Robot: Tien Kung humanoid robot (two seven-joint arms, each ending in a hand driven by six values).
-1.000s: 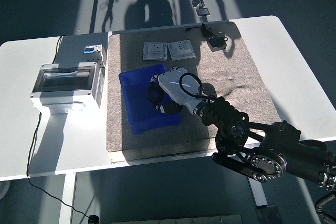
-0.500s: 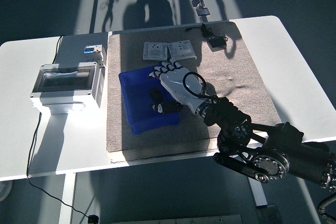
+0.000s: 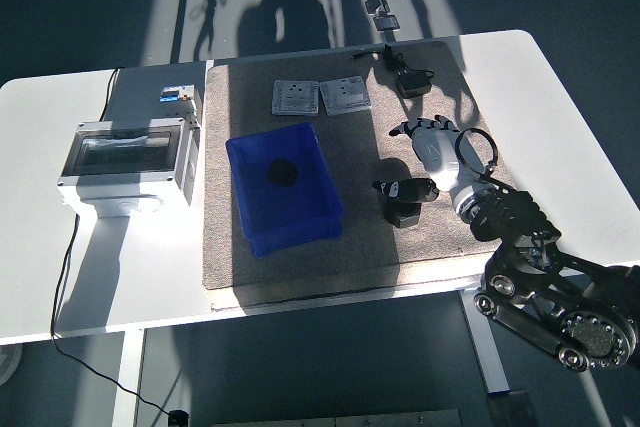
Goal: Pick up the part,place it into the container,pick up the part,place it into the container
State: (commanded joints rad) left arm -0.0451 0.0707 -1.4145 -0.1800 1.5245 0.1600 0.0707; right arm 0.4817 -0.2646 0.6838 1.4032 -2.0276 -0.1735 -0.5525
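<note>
The blue container (image 3: 285,212) stands on the grey mat, left of centre. One small black part (image 3: 283,171) lies on its floor. My right hand (image 3: 415,157), white with black fingers, hovers over the mat to the right of the container, apart from it. Its fingers are spread and hold nothing. A black part stands on the mat just under the thumb. A black part with a cable (image 3: 411,81) sits at the mat's far edge. My left arm is out of view.
Two grey square plates (image 3: 320,97) lie side by side beyond the container. A white electrical box with a clear lid (image 3: 125,159) stands on the table at the left, a small device (image 3: 175,98) behind it. Strong shadows cross the mat's left side.
My right hand was over the container with the black part; it has let go of it there and drawn back to the right, over the mat.
</note>
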